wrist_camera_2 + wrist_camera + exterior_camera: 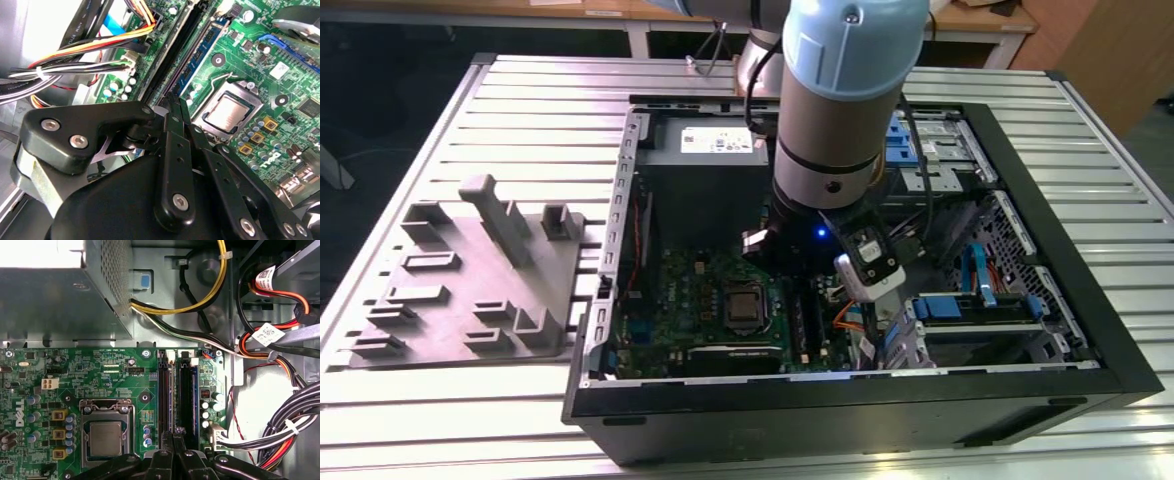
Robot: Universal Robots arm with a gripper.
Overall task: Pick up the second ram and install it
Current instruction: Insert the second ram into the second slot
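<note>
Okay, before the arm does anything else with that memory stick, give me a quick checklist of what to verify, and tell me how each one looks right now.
1. Gripper lined up over the memory slots: ok, it sits right at their end in both wrist views.
2. Second ram fully seated in its slot: cannot tell, the gripper hides that spot.
3. Cable bundle off the slots: ok, it lies beside the board's edge.
4. Processor socket untouched: ok, the gripper is beside it, apart.
5. Computer case open for access: ok, the arm reaches in from above.
</note>
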